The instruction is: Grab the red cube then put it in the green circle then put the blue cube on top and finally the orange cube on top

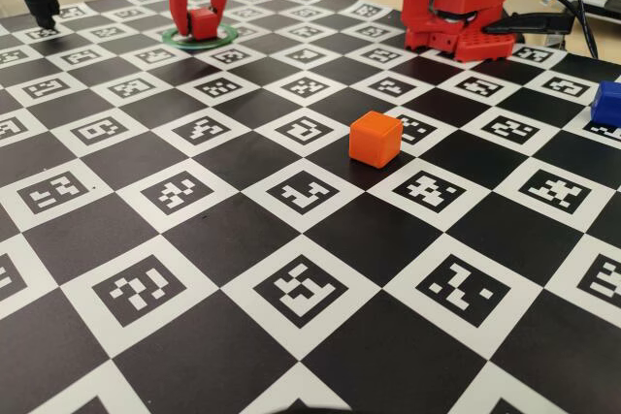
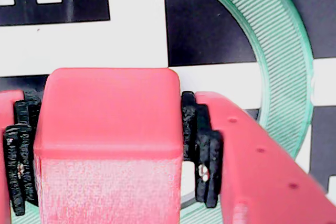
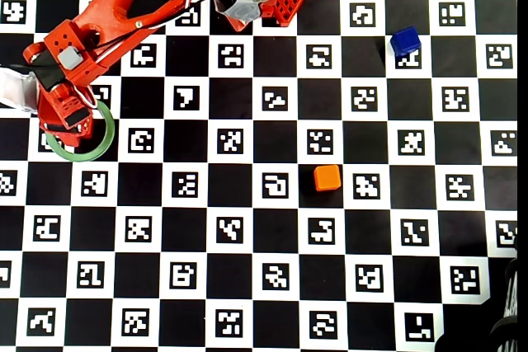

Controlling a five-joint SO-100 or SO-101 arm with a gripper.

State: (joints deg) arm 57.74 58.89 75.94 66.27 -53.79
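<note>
Three small cubes were in play on the checkered marker board (image 1: 291,239), and I'll place everything against the green circle (image 3: 106,142), a thin flat ring with fine ridged lines across its surface and a hollow middle that showed the board's black and white squares.

Largest was the red arm (image 3: 124,6), stretched from the board's top edge in the overhead view down to the ring. Its gripper (image 1: 203,24) stood over the ring in the fixed view, fingers closed on the red cube (image 2: 107,129), with the black ribbed pads (image 2: 202,150) pressed against two opposite sides. That cube looked matte, a plain red with softly rounded edges, and it sat within the ring's outline; whether it touched the board I couldn't tell.

Well away from the ring, toward the middle of the board, the orange cube (image 3: 327,177) sat alone, bright and smooth-faced, its corners crisp in the fixed view (image 1: 375,138).

Farthest from the ring, near the opposite edge in the overhead view, lay the deep-blue blue cube (image 3: 405,41).
</note>
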